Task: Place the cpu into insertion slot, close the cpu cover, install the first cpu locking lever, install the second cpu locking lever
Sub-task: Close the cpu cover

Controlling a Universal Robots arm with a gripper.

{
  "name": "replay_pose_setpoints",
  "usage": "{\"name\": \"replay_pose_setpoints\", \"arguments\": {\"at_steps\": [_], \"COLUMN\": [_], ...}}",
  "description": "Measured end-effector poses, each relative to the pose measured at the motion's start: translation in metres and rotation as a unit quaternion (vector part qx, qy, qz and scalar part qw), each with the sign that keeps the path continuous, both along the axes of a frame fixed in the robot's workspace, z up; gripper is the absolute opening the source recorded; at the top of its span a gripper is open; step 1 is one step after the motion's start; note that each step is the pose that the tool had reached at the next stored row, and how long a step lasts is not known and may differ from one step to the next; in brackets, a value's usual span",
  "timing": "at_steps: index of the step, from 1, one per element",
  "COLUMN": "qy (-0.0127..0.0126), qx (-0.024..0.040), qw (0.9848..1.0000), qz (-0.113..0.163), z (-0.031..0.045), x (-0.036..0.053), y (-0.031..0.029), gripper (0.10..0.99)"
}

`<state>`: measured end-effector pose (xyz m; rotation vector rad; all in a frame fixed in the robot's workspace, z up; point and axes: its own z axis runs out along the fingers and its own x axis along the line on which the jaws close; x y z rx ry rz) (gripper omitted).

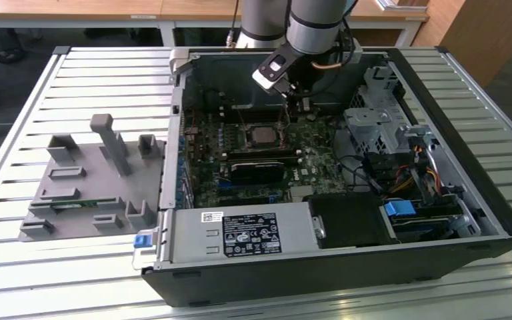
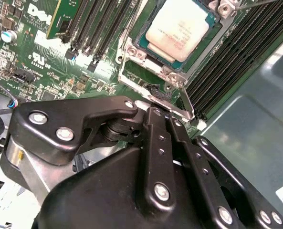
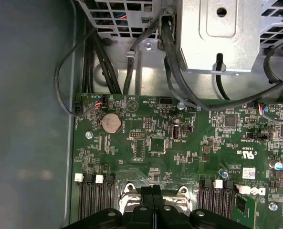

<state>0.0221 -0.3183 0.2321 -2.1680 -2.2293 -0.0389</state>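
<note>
Gripper shut at the edge of the CPU slot inside an open PC case.
In the exterior view, from its left: a grey fixture [image 1: 87, 183] lies on the slatted table [image 1: 25, 100], and just beside it is the open case [image 1: 327, 277] with the green board [image 1: 205, 183] inside. The cpu [image 1: 263, 135] sits in the slot [image 1: 246, 136] near the board's middle. The arm [image 1: 314, 20] comes down over the case, with the gripper [image 1: 295, 109] just past the slot. Drive cages [image 1: 372, 130] and cables fill the case toward that view's right. In the second wrist view the cover [image 2: 136, 53] stands open beside the cpu. The gripper's fingers [image 2: 153, 125] are pressed together with no gap, their tips at a thin lever rod [image 2: 136, 88] along the slot's near edge. Whether they pinch the rod I cannot tell.
</note>
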Motion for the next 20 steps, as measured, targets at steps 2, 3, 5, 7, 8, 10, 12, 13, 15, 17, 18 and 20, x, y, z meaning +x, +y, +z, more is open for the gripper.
{"name": "replay_pose_setpoints", "arguments": {"at_steps": [2, 3, 5, 7, 8, 10, 12, 13, 15, 17, 18, 20], "qy": [0.0, 0.0, 0.0, 0.0, 0.0, 0.0, 0.0, 0.0, 0.0, 0.0, 0.0, 0.0], "qx": [0.0, 0.0, 0.0, 0.0, 0.0, 0.0, 0.0, 0.0, 0.0, 0.0, 0.0, 0.0], "qw": [1.0, 1.0, 1.0, 1.0, 1.0, 1.0, 1.0, 1.0, 1.0, 1.0, 1.0, 1.0], "qz": [0.0, 0.0, 0.0, 0.0, 0.0, 0.0, 0.0, 0.0, 0.0, 0.0, 0.0, 0.0], "z": [-0.0001, -0.0001, -0.0001, -0.0002, -0.0002, -0.0003, -0.0003, -0.0004, -0.0007, -0.0011, -0.0013, -0.0015], "x": [-0.0018, -0.0025, -0.004, -0.0054, -0.0062, -0.0075, -0.0087, -0.0094, -0.0107, -0.012, -0.0128, -0.0147], "y": [0.0, 0.0, 0.0, 0.0, 0.0, 0.0, 0.0, 0.0, 0.0001, 0.0, 0.0, 0.0], "gripper": [0.106, 0.106, 0.106, 0.106, 0.106, 0.106, 0.106, 0.106, 0.106, 0.106, 0.106, 0.106]}}
